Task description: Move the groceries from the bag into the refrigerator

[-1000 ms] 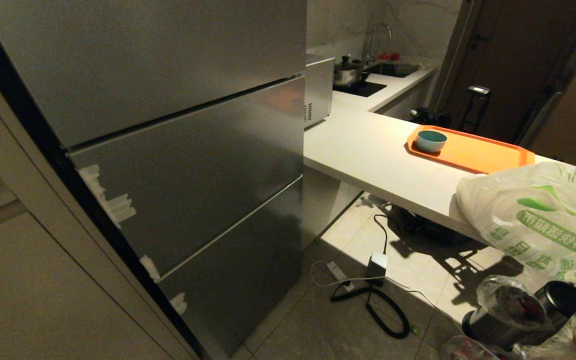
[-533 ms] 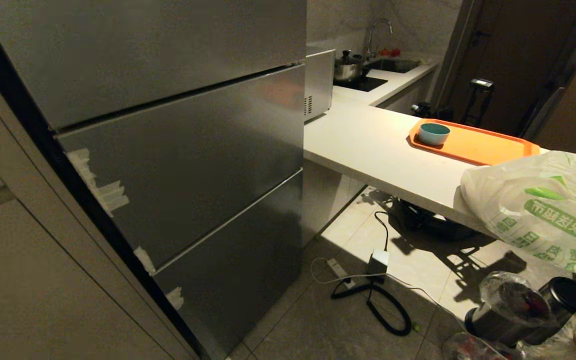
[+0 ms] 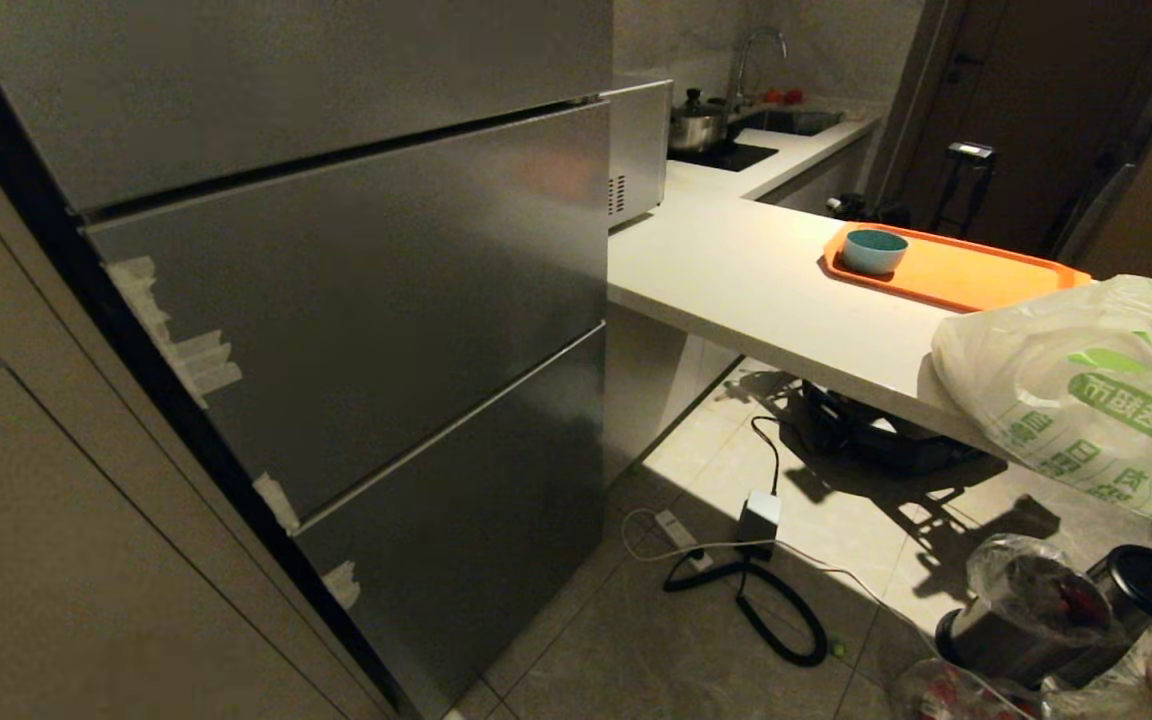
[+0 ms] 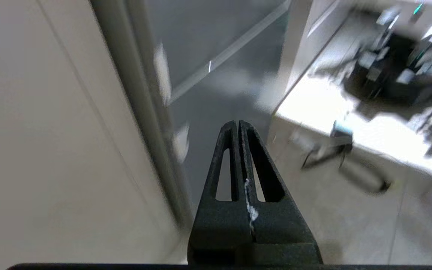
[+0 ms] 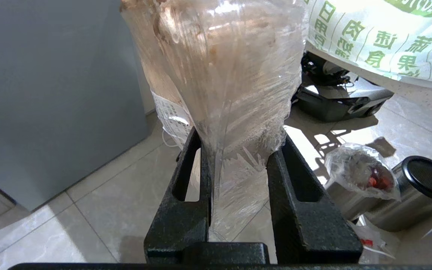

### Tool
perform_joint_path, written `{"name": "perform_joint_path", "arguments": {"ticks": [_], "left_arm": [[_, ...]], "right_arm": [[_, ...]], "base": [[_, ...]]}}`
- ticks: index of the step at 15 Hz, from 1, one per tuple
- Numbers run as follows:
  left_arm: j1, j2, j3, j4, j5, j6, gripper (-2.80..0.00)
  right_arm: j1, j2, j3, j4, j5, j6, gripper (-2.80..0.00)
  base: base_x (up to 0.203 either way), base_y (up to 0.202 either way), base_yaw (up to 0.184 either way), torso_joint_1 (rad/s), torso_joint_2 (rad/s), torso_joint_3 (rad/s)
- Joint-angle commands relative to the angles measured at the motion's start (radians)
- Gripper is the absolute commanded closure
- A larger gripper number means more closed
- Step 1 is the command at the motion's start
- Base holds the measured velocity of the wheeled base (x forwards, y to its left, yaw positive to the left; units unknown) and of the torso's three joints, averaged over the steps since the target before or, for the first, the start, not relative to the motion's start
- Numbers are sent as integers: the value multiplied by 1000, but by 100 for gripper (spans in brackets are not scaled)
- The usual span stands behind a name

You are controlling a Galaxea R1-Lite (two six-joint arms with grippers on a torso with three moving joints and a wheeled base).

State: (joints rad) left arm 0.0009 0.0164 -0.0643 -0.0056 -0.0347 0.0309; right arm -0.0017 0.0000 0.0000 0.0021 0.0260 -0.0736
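Head view. Refrigerator (image 3: pixel 336 300): grey steel, stacked doors all shut, filling the frame from 9 to 12 o'clock; pale tape scraps (image 3: pixel 186 350) along its left edge. Right door edge meets a white worktop (image 3: pixel 736 290) that runs toward 2 o'clock. On the worktop: orange tray (image 3: pixel 976 275) with a teal bowl (image 3: pixel 874 250); the bag (image 3: pixel 1096 400), white with green characters, overhanging the worktop's near edge at 3 o'clock. Silver vented box (image 3: pixel 634 150) stands at the worktop's far end beside the refrigerator. Floor between refrigerator and worktop open, save a black cable and white adapter (image 3: pixel 758 515) at 5 o'clock. Steel bin with black lid (image 3: pixel 1141 590) at 4 o'clock.

Left wrist view. Left gripper (image 4: pixel 238 129): fingers pressed together, nothing between them, pointing at the refrigerator's lower door and the tiled floor; beige panel alongside.

Right wrist view. Right gripper (image 5: pixel 238 150): fingers clamped on a clear-wrapped pack of pale beige groceries (image 5: pixel 223 75), which stands up past the fingertips. Refrigerator side at 9 o'clock, bag at 1 o'clock, bin at 4 o'clock; bare tile beneath.
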Motion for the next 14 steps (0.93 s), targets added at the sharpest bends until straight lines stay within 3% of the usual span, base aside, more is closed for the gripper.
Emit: {"name": "perform_joint_path", "arguments": {"ticks": [1, 4, 8, 12, 14], "left_arm": [[-3, 131, -87, -10, -13, -21, 0], [-21, 423, -167, -121, -21, -56, 0], [-30, 833, -223, -437, -24, -99, 0], [-29, 1125, -300, -663, -14, -178, 0], [-22, 1234, -337, -775, 22, -193, 0]], "right_arm": [[0, 2, 0, -1, 2, -2, 0], [0, 2, -1, -2, 2, 0, 0], [0, 2, 0, -1, 0, 0, 0], [0, 2, 0, -1, 2, 0, 0], [0, 2, 0, -1, 2, 0, 0]], "base": [[0, 0, 0, -17, 28, 17], [0, 0, 0, 0, 0, 0], [0, 0, 0, 0, 0, 0], [0, 0, 0, 0, 0, 0], [0, 0, 0, 0, 0, 0]]}}
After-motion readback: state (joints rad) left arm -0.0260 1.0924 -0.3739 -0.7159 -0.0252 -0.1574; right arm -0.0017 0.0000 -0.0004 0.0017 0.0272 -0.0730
